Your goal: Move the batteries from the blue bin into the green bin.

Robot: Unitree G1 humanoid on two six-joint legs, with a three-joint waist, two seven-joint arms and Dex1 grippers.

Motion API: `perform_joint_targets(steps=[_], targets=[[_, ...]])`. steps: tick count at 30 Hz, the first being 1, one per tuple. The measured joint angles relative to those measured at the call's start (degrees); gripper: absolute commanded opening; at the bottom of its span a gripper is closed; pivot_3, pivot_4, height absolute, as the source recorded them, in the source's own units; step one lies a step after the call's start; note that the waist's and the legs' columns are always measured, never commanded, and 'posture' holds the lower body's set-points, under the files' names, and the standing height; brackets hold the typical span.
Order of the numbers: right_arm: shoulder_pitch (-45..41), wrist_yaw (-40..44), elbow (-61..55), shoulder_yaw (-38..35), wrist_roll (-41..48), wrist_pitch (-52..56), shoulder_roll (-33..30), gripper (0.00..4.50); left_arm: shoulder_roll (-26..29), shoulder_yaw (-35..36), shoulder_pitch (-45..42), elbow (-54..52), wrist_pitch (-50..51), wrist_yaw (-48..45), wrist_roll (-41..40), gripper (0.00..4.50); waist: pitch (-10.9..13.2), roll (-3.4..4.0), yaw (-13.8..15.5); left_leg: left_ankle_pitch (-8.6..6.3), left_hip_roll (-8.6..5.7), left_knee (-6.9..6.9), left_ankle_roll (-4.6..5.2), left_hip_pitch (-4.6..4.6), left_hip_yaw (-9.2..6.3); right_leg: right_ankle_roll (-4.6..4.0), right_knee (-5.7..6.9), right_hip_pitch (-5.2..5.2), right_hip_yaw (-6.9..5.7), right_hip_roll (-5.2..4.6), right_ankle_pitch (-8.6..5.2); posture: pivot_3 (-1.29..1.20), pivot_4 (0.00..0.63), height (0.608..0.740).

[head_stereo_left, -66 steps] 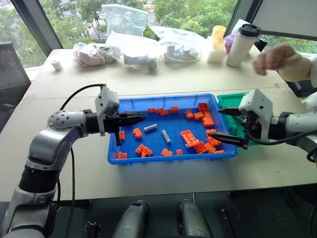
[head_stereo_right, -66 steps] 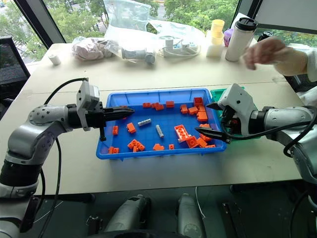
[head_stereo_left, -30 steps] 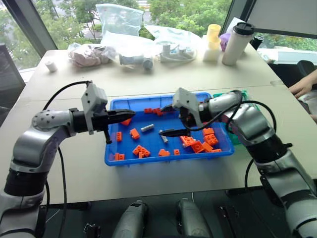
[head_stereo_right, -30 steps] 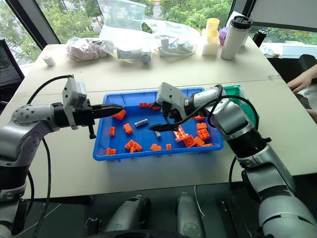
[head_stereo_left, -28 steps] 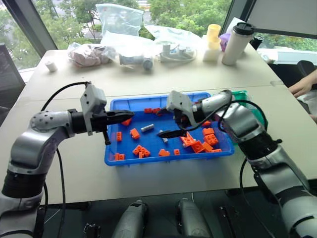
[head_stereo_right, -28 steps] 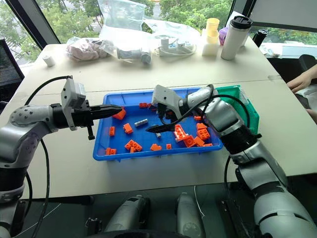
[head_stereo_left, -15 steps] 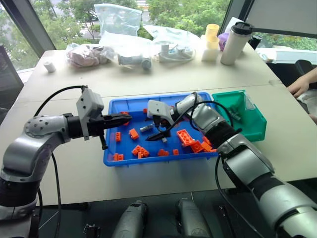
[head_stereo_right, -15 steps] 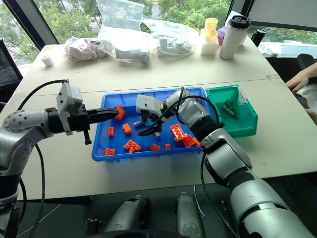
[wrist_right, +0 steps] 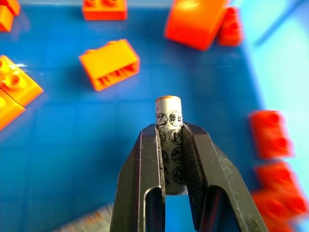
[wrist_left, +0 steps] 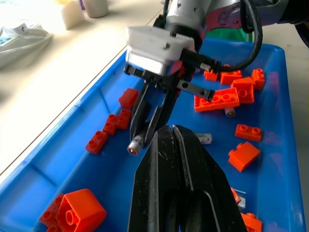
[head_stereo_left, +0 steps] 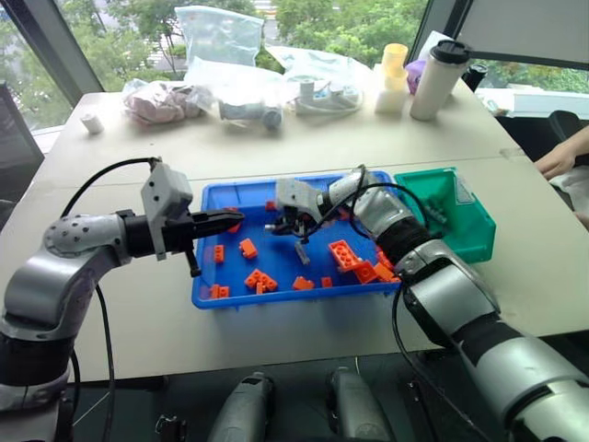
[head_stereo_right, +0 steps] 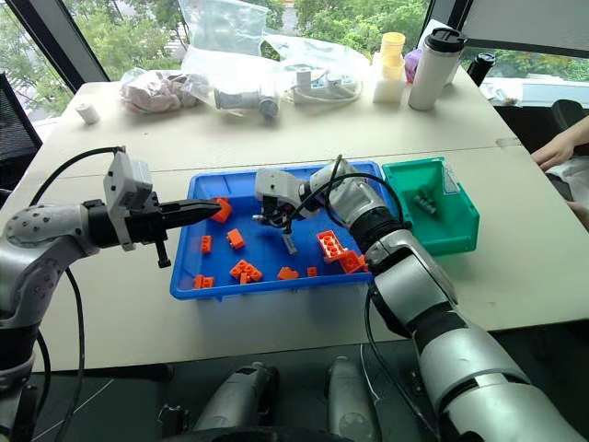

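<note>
Right pincer (wrist_right: 169, 145) clamps one battery (wrist_right: 169, 126) above the blue bin (head_stereo_left: 241, 292); risk: the smooth cylinder slips out before reaching the green bin (head_stereo_left: 467, 235).

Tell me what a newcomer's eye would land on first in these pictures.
First, the right gripper, shut on a silver battery whose end sticks out past the fingertips, over the middle of the blue bin. Next, the orange toy bricks scattered across the blue bin, bright against its floor. The left gripper hangs shut over the bin's left end, and the green bin stands against the blue bin's right side.
</note>
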Motion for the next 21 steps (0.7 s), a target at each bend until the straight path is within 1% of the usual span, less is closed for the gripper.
perform_joint_targets(steps=[1, 2, 4, 5, 8, 11, 14, 16, 18, 20, 21], targets=[[2.59, -0.67, -7.38, -2.42, 0.73, 2.60, -3.09, 0.03, -0.65, -0.63, -0.39, 0.17, -0.23, -0.06, 0.04, 0.00, 0.00, 0.00, 0.29, 0.00, -0.01, 0.02, 0.00, -0.02, -0.04, 0.00, 0.01, 0.01, -0.01, -0.01, 0.00, 0.00, 0.150, 0.740], [3.74, -0.94, -10.39, -3.65, 1.09, 3.85, -4.35, 0.03, -0.83, -0.87, -0.38, 0.26, -0.37, -0.11, 0.05, 0.00, 0.00, 0.00, 0.30, 0.00, -0.01, 0.02, 0.00, -0.02, -0.06, 0.00, 0.01, 0.02, -0.02, -0.01, 0.00, 0.00, 0.150, 0.740], [8.68, -2.98, -22.60, -8.85, 2.18, 11.31, -9.82, 0.03, -1.85, -2.11, -0.90, 0.77, -0.94, -0.35, 0.12, 0.00, 0.00, 0.00, 0.45, 0.00, -0.02, 0.03, 0.01, -0.05, -0.04, 0.00, 0.00, 0.02, -0.02, -0.03, 0.00, 0.00, 0.150, 0.740], [11.87, -4.26, -29.81, -12.73, 3.10, 16.88, -13.47, 0.03, -2.43, -2.98, -1.34, 1.18, -1.20, -0.50, 0.19, 0.00, 0.00, 0.00, 0.56, -0.01, -0.03, 0.03, 0.02, -0.06, -0.05, 0.00, -0.02, 0.02, -0.02, -0.04, 0.00, 0.00, 0.150, 0.740], [17.30, -7.51, -40.75, -20.68, 4.12, 27.72, -20.44, 0.03, -3.35, -4.49, -2.36, 2.73, -1.98, -1.05, 0.51, 0.00, 0.00, 0.00, 0.12, -0.07, 0.03, 0.01, 0.12, 0.00, 0.06, 0.00, -0.01, 0.03, 0.01, -0.01, 0.00, 0.00, 0.150, 0.740], [21.80, -9.48, -45.66, -24.44, 4.50, 33.14, -23.99, 0.03, -4.01, -5.85, -3.65, 3.19, -2.34, -1.71, 0.61, 0.00, -0.01, 0.03, -0.26, -0.19, 0.08, -0.06, 0.34, 0.07, 0.15, -0.01, 0.03, 0.03, 0.07, 0.00, -0.01, 0.00, 0.150, 0.740], [30.12, -11.06, -51.59, -29.07, 5.97, 38.78, -27.03, 0.03, -4.82, -7.58, -5.49, 5.42, -3.60, -3.12, 1.55, 0.00, -0.01, 0.02, 0.22, -0.20, 0.05, -0.01, 0.36, 0.05, 0.16, -0.01, 0.02, 0.06, 0.07, -0.03, -0.01, 0.00, 0.150, 0.740], [34.69, -11.95, -53.37, -30.12, 6.51, 40.83, -27.79, 0.03, -5.03, -8.36, -6.23, 7.13, -4.35, -4.12, 2.26, 0.00, -0.02, 0.02, 0.30, -0.22, 0.03, 0.08, 0.40, 0.05, 0.20, 0.00, 0.01, 0.11, 0.07, -0.05, 0.00, 0.00, 0.150, 0.740], [37.18, -13.24, -54.84, -30.16, 6.81, 41.74, -28.12, 0.03, -5.77, -8.86, -7.64, 8.45, -5.00, -4.97, 2.80, 0.00, -0.01, 0.02, 0.21, -0.22, 0.04, 0.11, 0.41, 0.05, 0.22, 0.00, 0.03, 0.11, 0.08, -0.05, 0.00, 0.00, 0.150, 0.740], [37.63, -14.65, -55.66, -30.38, 7.27, 42.37, -28.14, 1.07, -6.21, -9.57, -8.89, 9.36, -5.65, -5.45, 3.09, 0.00, -0.01, 0.03, 0.18, -0.22, 0.04, 0.10, 0.41, 0.06, 0.22, 0.00, 0.04, 0.10, 0.08, -0.04, 0.00, 0.00, 0.150, 0.740], [37.63, -15.25, -56.05, -30.70, 7.64, 42.68, -28.18, 1.50, -6.53, -9.71, -9.25, 9.60, -6.03, -5.70, 3.28, 0.00, -0.01, 0.03, 0.16, -0.22, 0.05, 0.09, 0.41, 0.06, 0.22, 0.00, 0.02, 0.10, 0.08, -0.04, 0.00, 0.00, 0.150, 0.740]])
